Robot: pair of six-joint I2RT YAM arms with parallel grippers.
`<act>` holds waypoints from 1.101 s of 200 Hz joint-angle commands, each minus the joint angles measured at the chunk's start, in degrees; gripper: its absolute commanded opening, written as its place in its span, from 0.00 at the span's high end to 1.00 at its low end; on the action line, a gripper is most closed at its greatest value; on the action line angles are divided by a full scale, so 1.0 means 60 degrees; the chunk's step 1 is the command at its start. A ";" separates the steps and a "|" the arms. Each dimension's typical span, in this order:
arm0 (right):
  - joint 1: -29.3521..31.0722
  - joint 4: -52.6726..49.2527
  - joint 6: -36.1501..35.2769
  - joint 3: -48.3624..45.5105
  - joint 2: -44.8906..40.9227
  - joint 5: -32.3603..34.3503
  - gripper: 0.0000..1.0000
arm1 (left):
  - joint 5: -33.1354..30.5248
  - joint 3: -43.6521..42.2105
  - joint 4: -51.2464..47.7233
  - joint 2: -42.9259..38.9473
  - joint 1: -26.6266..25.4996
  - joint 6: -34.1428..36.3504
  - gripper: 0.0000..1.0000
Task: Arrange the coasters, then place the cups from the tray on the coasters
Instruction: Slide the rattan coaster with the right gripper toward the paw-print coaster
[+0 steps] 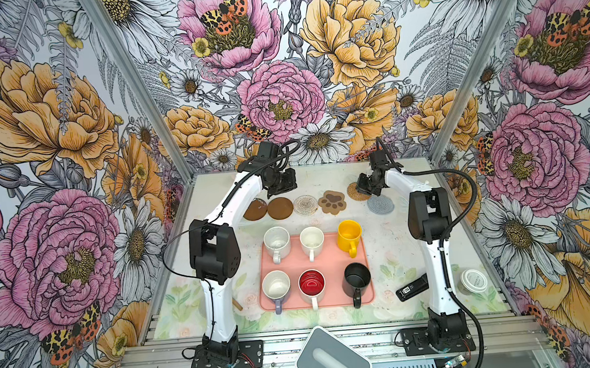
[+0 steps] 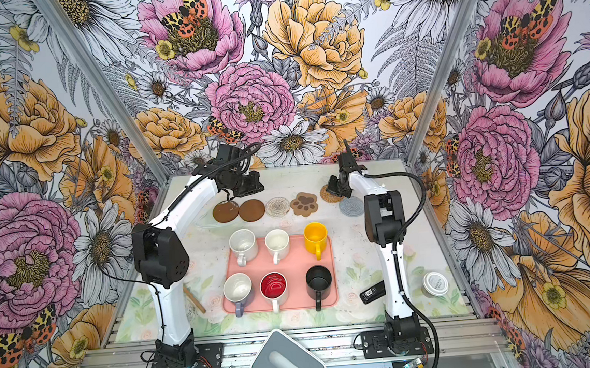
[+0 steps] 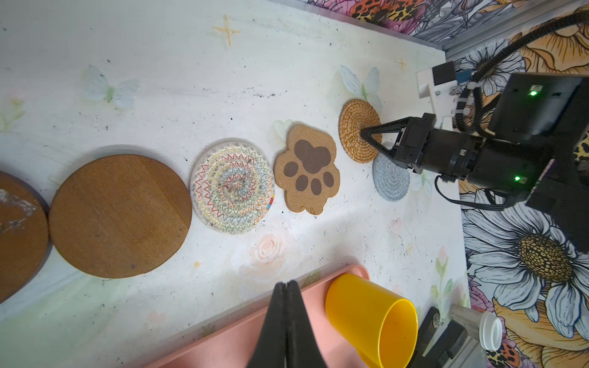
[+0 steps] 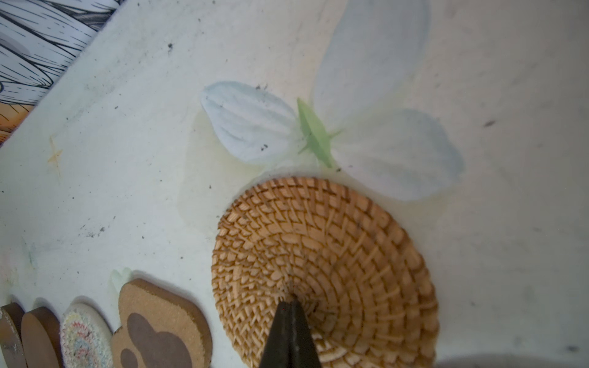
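The coaster-arranging step is in hand, and none of the 6 mugs (image 1: 349, 234) has left the salmon-pink tray (image 1: 329, 260). The right tool (image 4: 291, 301), tips pressed together and pinching nothing, bears down on the middle of the rattan coaster (image 4: 318, 255), which lies flat on the bench (image 4: 127, 159) directly under it. The paw-print coaster (image 3: 307, 169) lies just beside that tool and the grey-blue woven coaster (image 3: 392, 181) close under its body. I judge the next move to be a steady push that slides the rattan into line without shoving either neighbour. The left tool (image 3: 286, 285), also pressed together and empty, hangs above the bench near the brown discs (image 3: 119, 216). Both wrist views show the tip meeting the weave, only the left wrist view shows the grey-blue round's edge beside the rattan, and only the top views show all 6 mugs.
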 commanded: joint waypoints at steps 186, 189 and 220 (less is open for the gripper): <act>-0.0022 -0.0531 -0.0881 -0.2861 -0.1702 -0.0440 0.99 | -0.0106 -0.1869 0.1137 -0.1228 0.0106 -0.0365 1.00; -0.0015 -0.0528 -0.0881 -0.2867 -0.1702 -0.0440 0.99 | -0.0112 -0.1884 0.1144 -0.1231 0.0109 -0.0364 1.00; 0.0081 -0.0527 -0.0868 -0.2816 -0.1658 -0.0511 0.98 | -0.0107 -0.1991 0.1199 -0.1306 0.0122 -0.0364 1.00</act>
